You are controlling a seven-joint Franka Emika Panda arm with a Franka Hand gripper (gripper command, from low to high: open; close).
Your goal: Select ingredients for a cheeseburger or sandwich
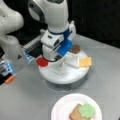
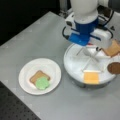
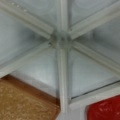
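Nearest in both front views, a white round plate (image 1: 58, 110) holds a tan bread square (image 2: 37, 76) with a green lettuce piece (image 2: 42, 83) lying on it, the sandwich begun. Beyond it stands a round white tray (image 2: 75, 72) split by spokes into wedge compartments, likely to keep each ingredient separate for picking. An orange cheese square (image 2: 91, 77) sits in its near wedge, and a brown round patty (image 2: 114, 68) to the right in a front view. The gripper (image 1: 53, 58) hangs low over the tray's hub; whether its jaws are spread I cannot tell. Farther off lie a second tan bread square (image 2: 113, 48) and a red tomato disc (image 1: 42, 62).
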